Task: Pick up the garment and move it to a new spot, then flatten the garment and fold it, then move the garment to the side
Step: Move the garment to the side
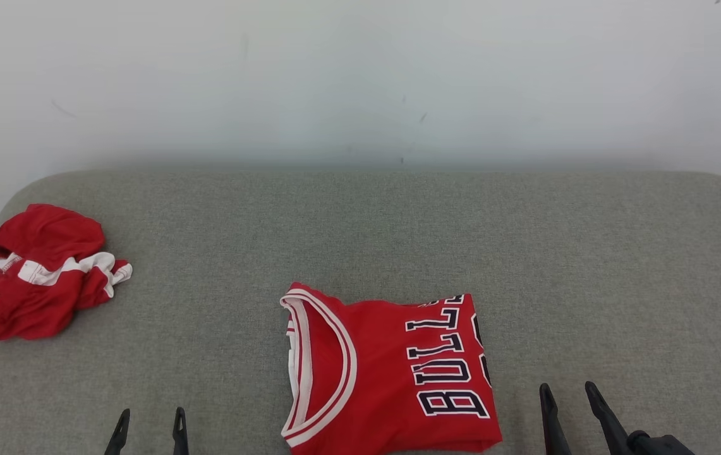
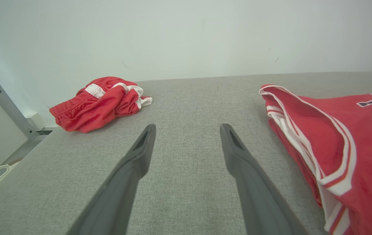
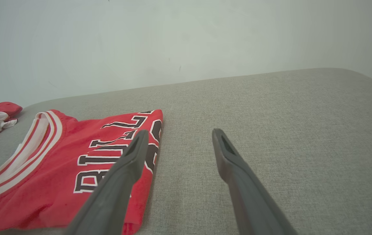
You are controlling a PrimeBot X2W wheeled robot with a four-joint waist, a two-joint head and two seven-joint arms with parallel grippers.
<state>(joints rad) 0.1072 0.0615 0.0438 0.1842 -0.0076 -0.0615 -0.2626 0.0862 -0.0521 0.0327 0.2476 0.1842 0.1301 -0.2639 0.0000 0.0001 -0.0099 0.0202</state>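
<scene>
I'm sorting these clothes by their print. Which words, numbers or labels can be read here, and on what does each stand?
"BULL", then a last letter cut by the fold: dark letters edged in white, on the folded red jersey.
Dark shapes at the jersey's folded edge beside the word, perhaps a number: mostly hidden, not readable.
A small mark on the white band of the crumpled red shorts: too small to read.

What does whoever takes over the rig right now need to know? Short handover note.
Left gripper: open, empty, over bare pad left of the jersey.
Right gripper: open, empty, just right of the jersey.
Jersey: folded, lying flat at the front centre of the grey pad.
Crumpled red-and-white garment: far left of the pad, apart from both grippers.
Done: the fold looks finished.
Left: probably moving the jersey to the side.
</scene>
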